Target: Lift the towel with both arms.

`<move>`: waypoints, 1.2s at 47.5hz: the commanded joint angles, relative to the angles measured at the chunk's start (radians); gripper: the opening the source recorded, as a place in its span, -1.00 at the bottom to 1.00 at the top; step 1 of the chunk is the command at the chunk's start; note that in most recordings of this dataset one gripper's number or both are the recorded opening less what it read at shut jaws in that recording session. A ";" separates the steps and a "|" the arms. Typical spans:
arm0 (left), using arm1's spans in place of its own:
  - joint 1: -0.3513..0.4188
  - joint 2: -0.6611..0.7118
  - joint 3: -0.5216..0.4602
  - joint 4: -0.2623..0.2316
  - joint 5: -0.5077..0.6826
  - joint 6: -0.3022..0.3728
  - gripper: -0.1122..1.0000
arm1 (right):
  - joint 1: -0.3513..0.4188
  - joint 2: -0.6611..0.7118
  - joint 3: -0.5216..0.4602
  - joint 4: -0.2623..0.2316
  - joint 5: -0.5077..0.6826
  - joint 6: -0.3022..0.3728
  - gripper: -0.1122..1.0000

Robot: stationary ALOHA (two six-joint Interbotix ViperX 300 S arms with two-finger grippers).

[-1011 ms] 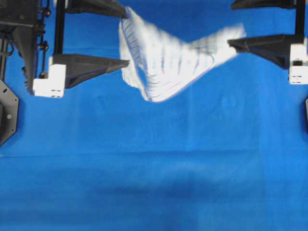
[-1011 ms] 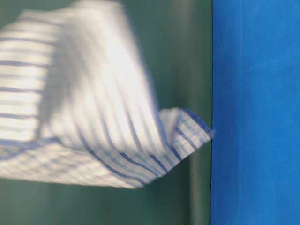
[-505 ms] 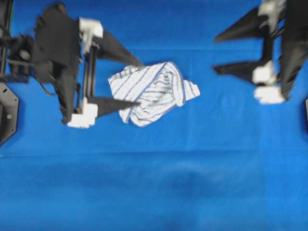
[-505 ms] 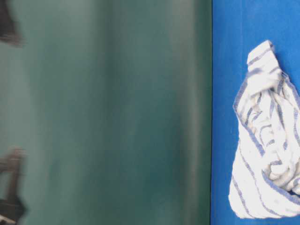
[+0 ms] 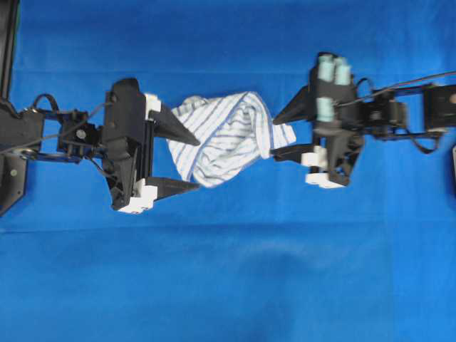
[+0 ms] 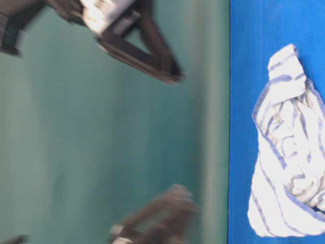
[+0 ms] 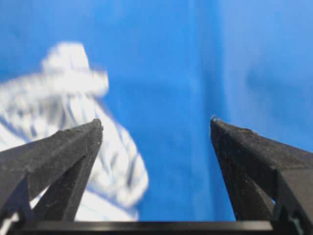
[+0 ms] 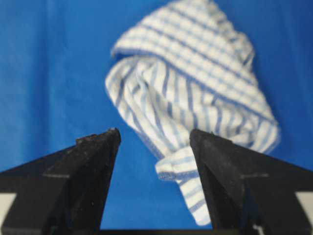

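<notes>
The towel (image 5: 228,139), white with fine blue stripes, lies crumpled on the blue cloth and nothing holds it. My left gripper (image 5: 198,164) is open at its left edge, one finger over the cloth's rim, the other beside it. In the left wrist view the towel (image 7: 63,98) sits behind the left finger and reaches into the gap of the gripper (image 7: 156,122), the rest of which shows only blue. My right gripper (image 5: 275,139) is open at the towel's right corner. In the right wrist view that corner of the towel (image 8: 190,73) reaches between the fingers of the gripper (image 8: 155,134), close to the right one.
The large plain blue cloth (image 5: 228,271) covers the whole table. In the table-level view the towel (image 6: 287,152) lies on it, with blurred black fingers (image 6: 152,56) in the air over a green backdrop (image 6: 76,142).
A second ago the towel hung stretched in the air between the grippers. It has dropped into a crumpled heap, and both arms have since closed in on its two ends.
</notes>
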 commanded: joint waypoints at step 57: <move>0.078 0.383 -0.002 0.000 -0.092 0.006 0.18 | -0.044 0.411 -0.066 -0.005 -0.195 0.000 -0.18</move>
